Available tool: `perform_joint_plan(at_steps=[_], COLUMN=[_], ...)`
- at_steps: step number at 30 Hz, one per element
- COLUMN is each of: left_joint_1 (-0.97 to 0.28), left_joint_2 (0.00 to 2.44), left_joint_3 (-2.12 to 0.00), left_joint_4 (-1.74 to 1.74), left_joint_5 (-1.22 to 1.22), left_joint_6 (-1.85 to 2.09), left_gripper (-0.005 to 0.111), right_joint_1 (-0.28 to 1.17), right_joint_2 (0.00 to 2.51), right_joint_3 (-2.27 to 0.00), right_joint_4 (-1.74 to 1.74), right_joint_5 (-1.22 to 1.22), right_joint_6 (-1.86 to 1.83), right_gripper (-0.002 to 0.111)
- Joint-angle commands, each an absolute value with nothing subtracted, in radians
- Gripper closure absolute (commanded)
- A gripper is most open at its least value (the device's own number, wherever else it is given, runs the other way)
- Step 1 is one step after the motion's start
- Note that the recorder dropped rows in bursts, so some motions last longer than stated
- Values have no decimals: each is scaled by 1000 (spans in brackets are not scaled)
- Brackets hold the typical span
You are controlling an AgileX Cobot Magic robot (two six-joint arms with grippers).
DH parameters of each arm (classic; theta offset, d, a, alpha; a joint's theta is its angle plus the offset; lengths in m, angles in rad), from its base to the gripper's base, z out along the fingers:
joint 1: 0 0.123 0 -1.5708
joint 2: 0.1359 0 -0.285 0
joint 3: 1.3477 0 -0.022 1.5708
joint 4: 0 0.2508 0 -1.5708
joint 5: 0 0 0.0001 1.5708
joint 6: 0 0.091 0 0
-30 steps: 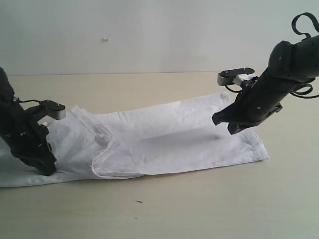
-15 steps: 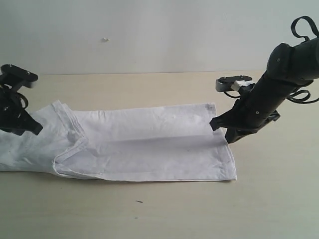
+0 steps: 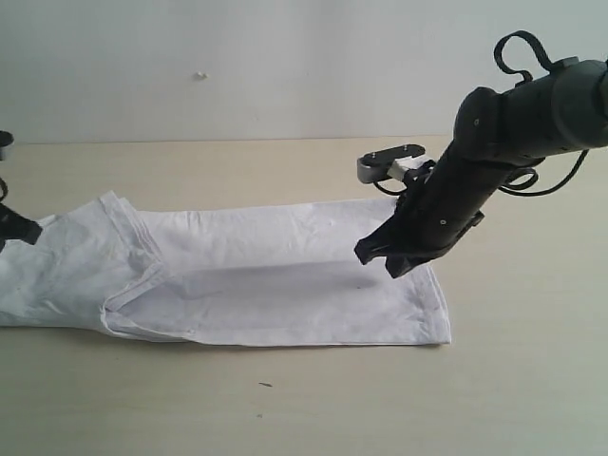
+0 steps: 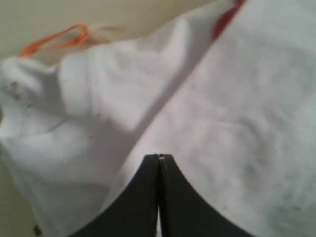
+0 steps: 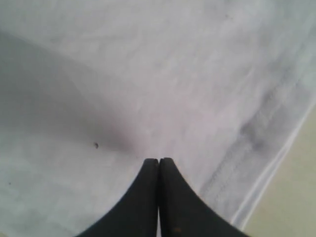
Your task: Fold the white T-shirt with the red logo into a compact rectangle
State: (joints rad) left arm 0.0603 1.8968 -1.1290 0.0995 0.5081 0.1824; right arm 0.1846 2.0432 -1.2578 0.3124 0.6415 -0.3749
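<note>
White T-shirt [image 3: 285,285] flat, bare tan table [image 3: 475,399] along its near edge, hem [image 3: 434,304] beside right jaws (both pairs closed, empty).

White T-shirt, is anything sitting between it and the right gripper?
Nothing visible does. The right gripper, jaws shut, is directly over the white T-shirt near its hemmed end, with only bare cloth below it. Whether it touches the cloth cannot be told.

Exterior camera looks obliquely down; 2 wrist cameras view T-shirt [image 3: 275,285] closely.
</note>
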Motion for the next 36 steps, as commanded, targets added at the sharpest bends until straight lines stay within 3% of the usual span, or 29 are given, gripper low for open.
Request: perform_joint_plan(at_steps=[1,21,24,31,36], left_joint_1=[164,190,216,247,245], left_joint_2=[1894,1883,1874,1870,1870], left_joint_3=[-1120,-1120,-1120,-1120,-1137], left_joint_4=[90,94,104,77,-82], left_joint_5=[482,427,421,423,419], left_joint_6=[108,-71,-73,-87,100], left_gripper=[107,106,95,53,49], right_joint_1=[187,183,183,120,108], right_joint_2=[2066,2064,2049,2045,1993], right_joint_3=[-1234,-1152,-1152,-1141,-1141], right_joint_4=[174,-197,-287,-291,-227], right_joint_5=[641,671,684,676,610], right_joint_6=[-270,66,135,184,160], right_gripper=[108,108,108,108,108])
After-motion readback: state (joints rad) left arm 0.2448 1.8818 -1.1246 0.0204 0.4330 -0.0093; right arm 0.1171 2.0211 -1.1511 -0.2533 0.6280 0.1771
